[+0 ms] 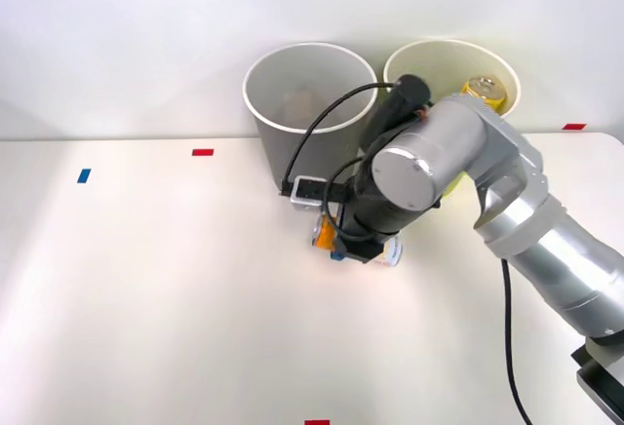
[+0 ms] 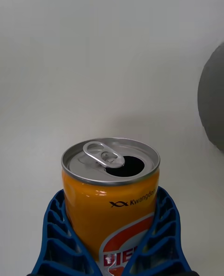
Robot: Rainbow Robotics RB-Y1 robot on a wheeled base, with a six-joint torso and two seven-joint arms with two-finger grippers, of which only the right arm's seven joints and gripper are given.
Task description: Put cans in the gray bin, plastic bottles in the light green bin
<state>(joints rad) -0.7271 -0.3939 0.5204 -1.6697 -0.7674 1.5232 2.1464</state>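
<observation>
My jaws clamp the opened orange can (image 2: 110, 196) above the table (image 1: 146, 298), just before the gray bin (image 1: 310, 103). Lifting carelessly, I could clip that rim, or slip.

The robot's arm (image 1: 458, 167) hides most of the can (image 1: 325, 233) and the light green bin's (image 1: 507, 79) front wall, and the wrist picture's edge crops the can's lower body.

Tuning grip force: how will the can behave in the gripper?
The can has an open mouth, so it is probably empty and light. Thin walls would likely dent under a hard squeeze. Its glossy round side may slip between the ribbed fingers, and it would roll if dropped.
</observation>
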